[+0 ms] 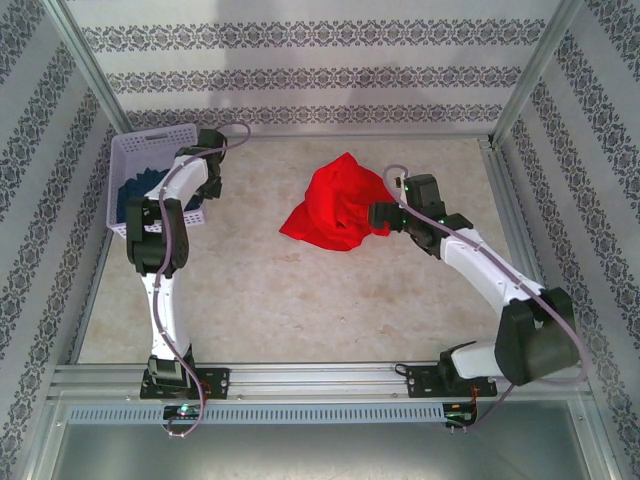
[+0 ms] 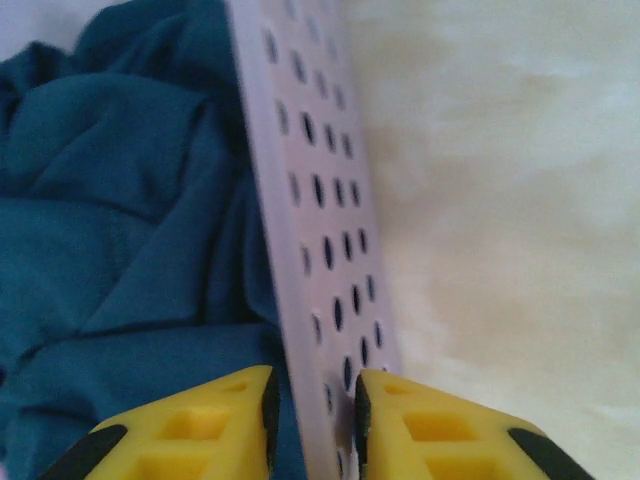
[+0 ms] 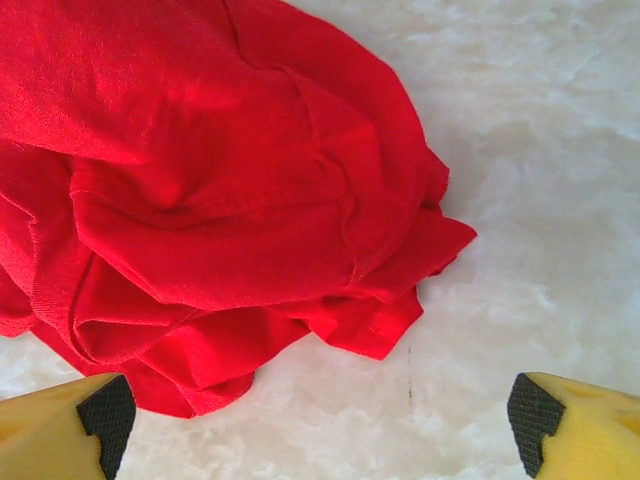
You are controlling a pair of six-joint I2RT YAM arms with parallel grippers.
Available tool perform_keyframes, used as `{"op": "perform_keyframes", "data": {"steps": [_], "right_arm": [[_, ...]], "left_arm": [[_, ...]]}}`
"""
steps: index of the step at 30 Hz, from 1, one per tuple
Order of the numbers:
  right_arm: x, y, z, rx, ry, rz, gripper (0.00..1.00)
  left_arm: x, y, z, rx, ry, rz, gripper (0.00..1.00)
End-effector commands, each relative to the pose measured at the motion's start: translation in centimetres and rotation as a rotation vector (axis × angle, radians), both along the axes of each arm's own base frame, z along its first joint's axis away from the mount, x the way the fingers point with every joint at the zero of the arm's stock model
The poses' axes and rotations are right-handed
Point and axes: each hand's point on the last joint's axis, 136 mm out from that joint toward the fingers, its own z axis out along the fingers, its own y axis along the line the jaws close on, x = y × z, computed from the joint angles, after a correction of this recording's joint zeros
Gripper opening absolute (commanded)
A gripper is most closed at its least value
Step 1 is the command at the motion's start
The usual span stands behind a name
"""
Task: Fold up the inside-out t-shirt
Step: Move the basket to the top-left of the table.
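Observation:
The inside-out t-shirt (image 1: 335,205) is a crumpled bright red heap on the table, right of centre. The right wrist view shows its folds and hems (image 3: 220,180) bunched up, with no graphic showing. My right gripper (image 1: 378,215) sits at the heap's right edge, well above the table. Its jaws (image 3: 320,415) stand wide open just short of the nearest hem, with bare table between them. At the far left, my left gripper (image 1: 205,200) is partly open at the perforated side wall of a white basket (image 2: 310,200).
The white basket (image 1: 150,150) stands at the back left and holds a dark blue cloth (image 2: 120,220). Patterned walls and metal posts enclose the table. Bare table lies in front of and to the left of the red heap.

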Motion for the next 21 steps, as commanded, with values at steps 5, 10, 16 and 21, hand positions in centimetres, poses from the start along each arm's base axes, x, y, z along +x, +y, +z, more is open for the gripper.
{"op": "perform_keyframes", "data": {"steps": [5, 10, 16, 21], "right_arm": [[2.4, 5.0, -1.8, -0.071, -0.007, 0.204, 0.86], [5.2, 6.2, -4.1, -0.165, 0.015, 0.251, 0.7], [6.1, 5.9, -4.7, -0.219, 0.022, 0.254, 0.32], [6.2, 5.3, -3.9, -0.23, 0.009, 0.231, 0.06]], "left_arm": [[-0.3, -1.1, 5.4, -0.179, -0.171, 0.066, 0.67], [-1.8, -12.6, 7.5, -0.564, -0.333, -0.112, 0.79], [-6.6, -24.7, 1.3, -0.772, -0.152, -0.323, 0.8], [-7.1, -28.5, -2.8, -0.717, -0.026, -0.394, 0.75]]}}
